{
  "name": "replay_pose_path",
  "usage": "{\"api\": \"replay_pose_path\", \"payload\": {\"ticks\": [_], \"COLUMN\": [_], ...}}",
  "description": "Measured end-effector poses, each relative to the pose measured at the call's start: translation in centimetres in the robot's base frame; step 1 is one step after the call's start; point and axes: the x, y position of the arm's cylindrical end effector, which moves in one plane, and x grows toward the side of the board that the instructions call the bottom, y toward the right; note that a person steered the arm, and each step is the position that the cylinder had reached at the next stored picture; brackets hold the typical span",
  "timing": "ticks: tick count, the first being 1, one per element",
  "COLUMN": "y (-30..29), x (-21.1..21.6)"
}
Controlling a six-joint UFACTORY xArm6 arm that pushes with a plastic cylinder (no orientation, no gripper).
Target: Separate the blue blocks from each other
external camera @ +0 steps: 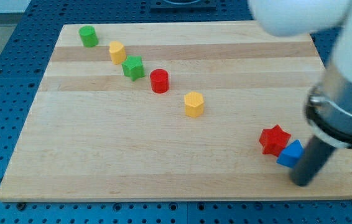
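At the view's top left corner of the wooden board (101, 143) sits a green cylinder (89, 36), and from it a loose diagonal line of blocks runs down toward the view's right. Next along comes a yellow block (117, 52) with a rounded, heart-shaped top, then a green star-shaped block (133, 67) just beside it, close but whether they touch cannot be told. A red cylinder (159, 81) follows, a little apart from the green star, and farther down stands a second yellow block (194, 104), this one faceted, well apart from the rest of the line. Near the view's bottom right corner lies a red star-shaped block (273, 139), and touching its lower right side is a blue block (290, 154), angular in outline, partly hidden by the rod. Only this one blue block shows; any other may be hidden behind the arm. My tip (301, 181) rests on the board just to the lower right of the blue block, against or very near its edge. The arm carries no pincer, only the dark rod, so nothing is held. The arm's white and grey body (344, 93) fills the view's upper right.
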Motion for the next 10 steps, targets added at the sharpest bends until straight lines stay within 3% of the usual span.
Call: {"api": "replay_pose_path", "payload": {"ticks": [4,6,9,10], "y": [1.8,-2.0,-7.4,-5.6], "x": [-1.4,-1.5,-7.3,-5.2]}}
